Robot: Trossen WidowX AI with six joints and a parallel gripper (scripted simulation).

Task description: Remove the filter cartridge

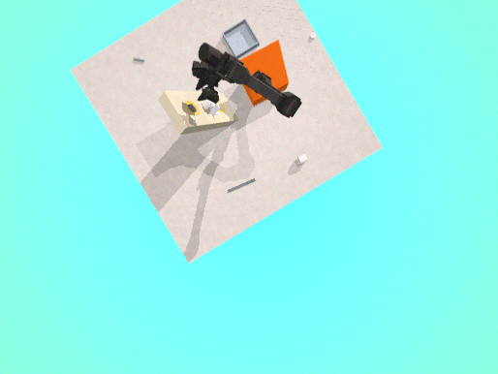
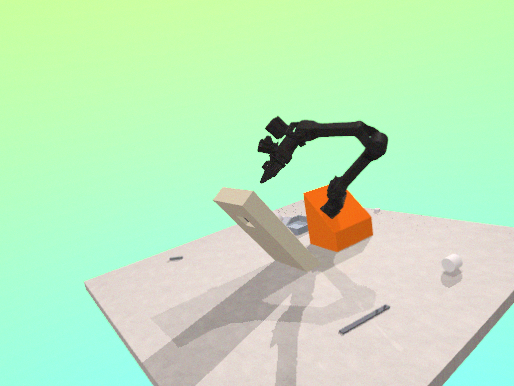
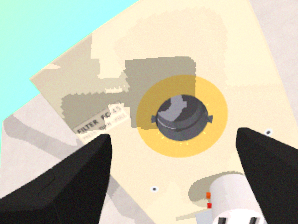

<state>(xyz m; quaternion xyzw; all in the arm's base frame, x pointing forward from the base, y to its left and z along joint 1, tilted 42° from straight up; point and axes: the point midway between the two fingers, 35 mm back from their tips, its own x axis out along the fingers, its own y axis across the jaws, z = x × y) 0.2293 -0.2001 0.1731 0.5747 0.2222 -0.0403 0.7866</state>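
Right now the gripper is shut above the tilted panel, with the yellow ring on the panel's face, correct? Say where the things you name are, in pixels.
Not shut: the gripper (image 1: 208, 100) (image 2: 261, 181) (image 3: 173, 139) is open, fingers well apart in the wrist view. It is above the tilted panel (image 1: 176, 99) (image 2: 272, 235) (image 3: 250, 60), and the yellow ring (image 1: 198, 112) (image 3: 220, 106) is on the panel's face.
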